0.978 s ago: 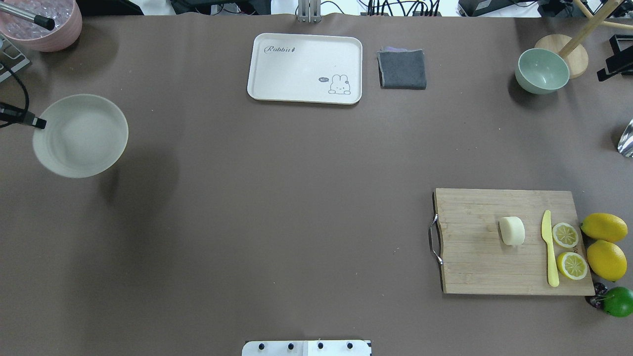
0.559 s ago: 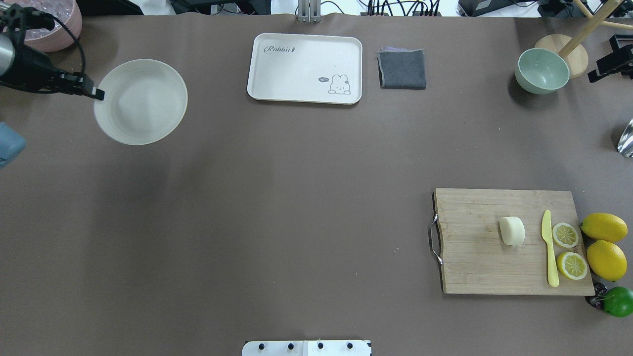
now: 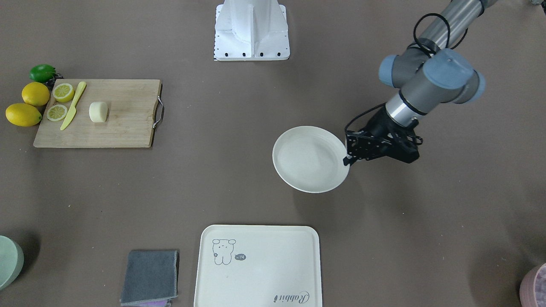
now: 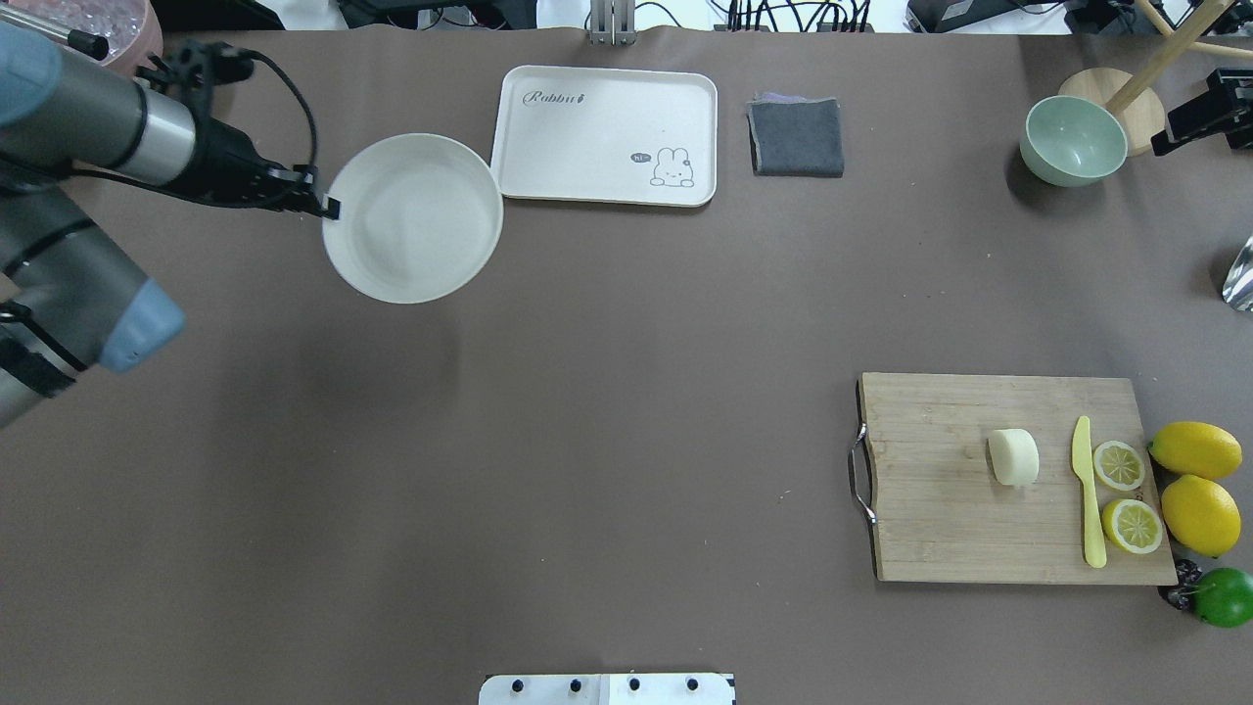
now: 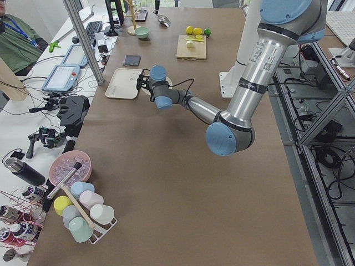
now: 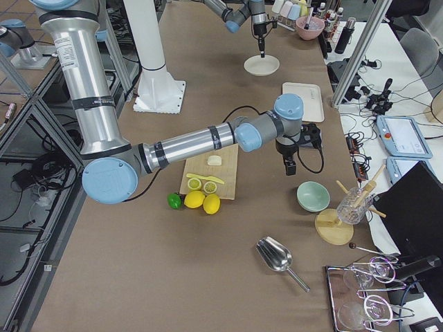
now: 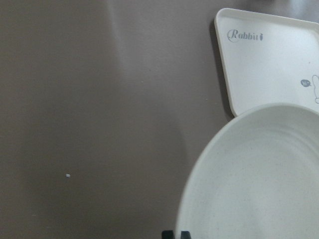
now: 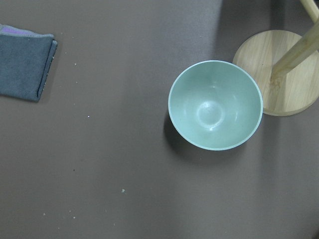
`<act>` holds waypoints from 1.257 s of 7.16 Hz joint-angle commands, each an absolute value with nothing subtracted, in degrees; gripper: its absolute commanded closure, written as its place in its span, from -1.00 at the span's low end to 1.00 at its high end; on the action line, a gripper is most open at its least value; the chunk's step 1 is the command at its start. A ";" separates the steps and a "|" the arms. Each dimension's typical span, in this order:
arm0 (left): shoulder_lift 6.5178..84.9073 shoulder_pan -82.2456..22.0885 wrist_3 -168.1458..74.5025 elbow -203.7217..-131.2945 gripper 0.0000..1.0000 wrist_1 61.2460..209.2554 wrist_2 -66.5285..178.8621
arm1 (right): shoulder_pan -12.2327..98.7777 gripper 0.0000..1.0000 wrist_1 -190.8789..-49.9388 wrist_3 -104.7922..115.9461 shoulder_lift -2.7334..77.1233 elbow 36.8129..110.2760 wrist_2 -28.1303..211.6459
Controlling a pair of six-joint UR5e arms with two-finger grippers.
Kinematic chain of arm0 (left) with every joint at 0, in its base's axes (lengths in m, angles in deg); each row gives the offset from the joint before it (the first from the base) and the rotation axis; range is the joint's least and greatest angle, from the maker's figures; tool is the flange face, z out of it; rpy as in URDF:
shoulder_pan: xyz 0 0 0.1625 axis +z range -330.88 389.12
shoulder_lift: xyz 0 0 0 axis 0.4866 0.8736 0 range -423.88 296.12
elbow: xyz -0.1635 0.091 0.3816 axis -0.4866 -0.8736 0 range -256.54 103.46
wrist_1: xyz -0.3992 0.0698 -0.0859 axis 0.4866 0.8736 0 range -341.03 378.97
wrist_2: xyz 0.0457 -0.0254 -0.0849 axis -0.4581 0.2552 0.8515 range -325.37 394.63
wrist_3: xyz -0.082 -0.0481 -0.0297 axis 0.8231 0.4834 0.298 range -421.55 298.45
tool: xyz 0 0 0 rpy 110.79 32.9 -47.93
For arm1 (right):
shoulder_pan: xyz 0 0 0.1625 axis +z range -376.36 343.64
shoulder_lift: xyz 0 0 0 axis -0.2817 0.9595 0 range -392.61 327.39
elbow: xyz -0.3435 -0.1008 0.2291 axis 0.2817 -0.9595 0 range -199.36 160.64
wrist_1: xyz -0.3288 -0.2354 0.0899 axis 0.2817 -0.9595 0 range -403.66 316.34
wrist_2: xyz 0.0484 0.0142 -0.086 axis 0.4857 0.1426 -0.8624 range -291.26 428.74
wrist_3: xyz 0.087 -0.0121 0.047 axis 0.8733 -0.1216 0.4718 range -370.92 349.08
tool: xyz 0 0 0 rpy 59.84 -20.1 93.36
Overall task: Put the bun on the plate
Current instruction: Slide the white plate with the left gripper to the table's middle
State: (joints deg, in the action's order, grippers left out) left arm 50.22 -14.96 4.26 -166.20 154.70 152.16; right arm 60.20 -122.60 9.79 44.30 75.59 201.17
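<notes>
1. The bun (image 4: 1013,456) lies near the middle of the board (image 4: 940,529), on the robot's right side of the table. Nothing grips it. The knife (image 4: 1085,490) lies just beside it, between it and the two lemon slices (image 4: 1119,465). I judge that the open board around it leaves room for a grasp from above.
2. The plate (image 4: 411,220) is well apart from the bun, in the far left part of the table. It is hollow side up and roughly level.
3. The left gripper (image 4: 331,208) is pinching the plate's rim on the side nearest the arm, so the dish hangs outward from the fingertips. I judge that the rim is the only hold a shallow plate offers two fingers.
4. In the left wrist view the plate's edge covers a corner of the tray (image 4: 587,137). In the front view its shadow falls offset on the table. From both I judge that the plate is raised, not resting.
5. The right gripper (image 4: 1204,117) hangs over the green bowl (image 4: 1072,140) at the far right corner, away from the board. Its claw is spread.
6. My assessment is that the plate is in transit and the bun is not yet picked up. The plate should be set down flat, within the right arm's reach, before the bun goes on it.
</notes>
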 commanded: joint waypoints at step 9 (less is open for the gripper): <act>49.67 -7.83 8.41 -174.36 -0.95 149.35 139.00 | 54.77 -1.00 -123.29 15.17 40.87 75.74 201.36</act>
State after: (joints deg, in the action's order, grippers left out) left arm 49.67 -2.10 8.54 -174.02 152.69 135.01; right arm 57.33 -123.13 14.27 41.80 75.80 201.27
